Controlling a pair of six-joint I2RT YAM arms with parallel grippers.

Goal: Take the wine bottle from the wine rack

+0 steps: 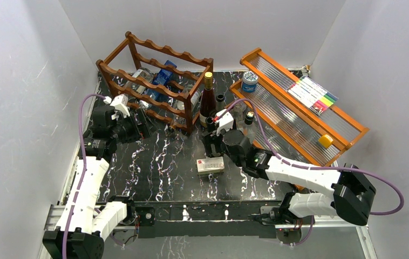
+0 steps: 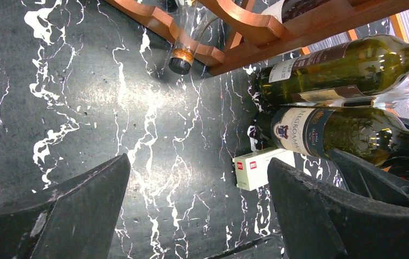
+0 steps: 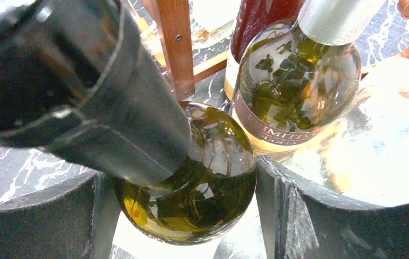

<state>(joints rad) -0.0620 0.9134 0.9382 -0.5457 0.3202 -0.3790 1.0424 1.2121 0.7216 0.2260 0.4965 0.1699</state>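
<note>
Top external: the left hand (image 1: 140, 125) hovers over the table (image 1: 164, 162) just in front of the wine rack (image 1: 165, 52), and the right hand (image 1: 211, 141) sits at the rack's right end. Left wrist: that hand gapes wide, holding nothing. Right wrist: the right hand clamps a green wine bottle (image 3: 191, 183), which stands beside the rack's post, off its rails.

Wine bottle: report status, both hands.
Left hand open, empty. Right hand shut on green wine bottle, beside the wine rack. Second green bottle and rack post crowd it.
</note>
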